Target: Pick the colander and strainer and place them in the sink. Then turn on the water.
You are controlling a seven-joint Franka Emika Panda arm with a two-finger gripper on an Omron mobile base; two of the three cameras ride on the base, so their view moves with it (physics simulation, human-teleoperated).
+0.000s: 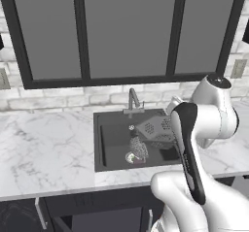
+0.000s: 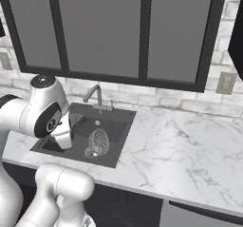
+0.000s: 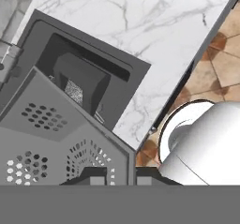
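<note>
The colander [image 1: 154, 128], dark grey and faceted with clusters of holes, hangs tilted over the right half of the sink [image 1: 103, 146]. My gripper [image 3: 121, 177] is shut on its rim; in the hand view the colander [image 3: 44, 138] takes up the lower left. On the sink floor [image 2: 118, 138] by the drain lies the strainer [image 1: 138, 150], a speckled mesh bowl, with its mesh [image 2: 98, 141] below and left of the colander. In the hand view the strainer [image 3: 73, 91] peeks out past the colander. The water is out of view.
The gooseneck faucet [image 1: 132, 100] stands at the sink's rear edge, close behind the colander. White marble counter [image 1: 44, 148] runs on both sides of the basin. My own arm [image 1: 187, 148] blocks the sink's right side. Dark window frames [image 1: 80, 37] rise behind.
</note>
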